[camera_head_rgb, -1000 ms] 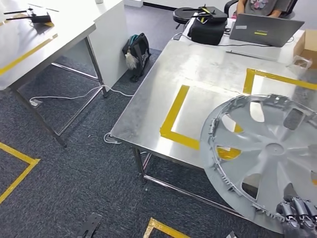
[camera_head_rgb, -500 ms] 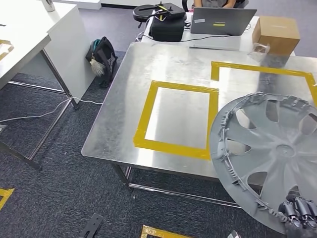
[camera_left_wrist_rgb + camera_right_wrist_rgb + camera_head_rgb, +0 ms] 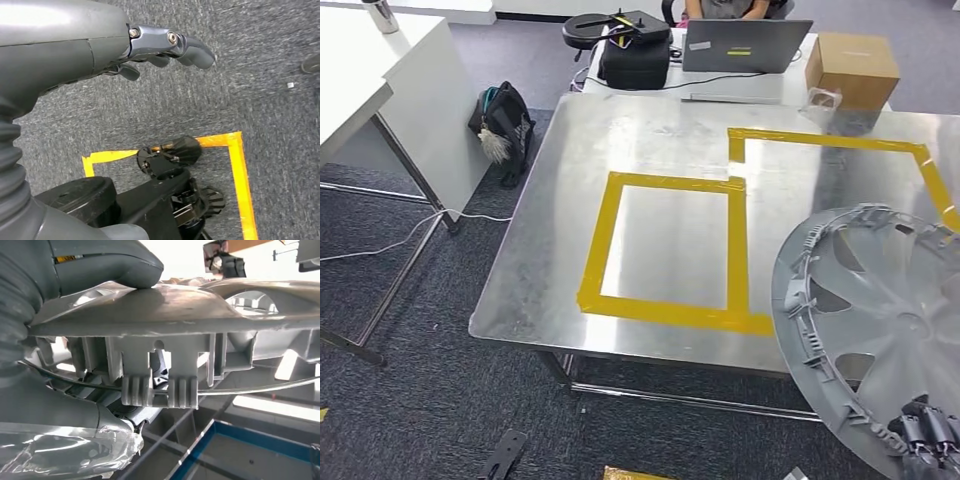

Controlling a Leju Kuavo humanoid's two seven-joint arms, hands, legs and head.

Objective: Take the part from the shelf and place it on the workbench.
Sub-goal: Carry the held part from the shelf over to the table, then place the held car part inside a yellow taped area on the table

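Left hand [image 3: 166, 47] hangs over grey carpet, fingers loosely extended and apart, holding nothing. Steel workbench [image 3: 546, 270] bears yellow tape squares [image 3: 667, 250]. Right hand [image 3: 927, 440] clamps the rim of the grey wheel cover [image 3: 878, 320], held partly over the workbench's near right edge.

— What sort of place is this?
— An office turned robot test lab. The steel worktop [image 3: 546, 270] carries yellow tape squares [image 3: 671, 250] marking zones.
— And around the worktop?
— Grey carpet [image 3: 418, 400] under it, a laptop [image 3: 743, 45] and cardboard box [image 3: 852, 68] at its far edge, white desks [image 3: 388, 90] and a backpack [image 3: 501, 120] off its far-left corner.
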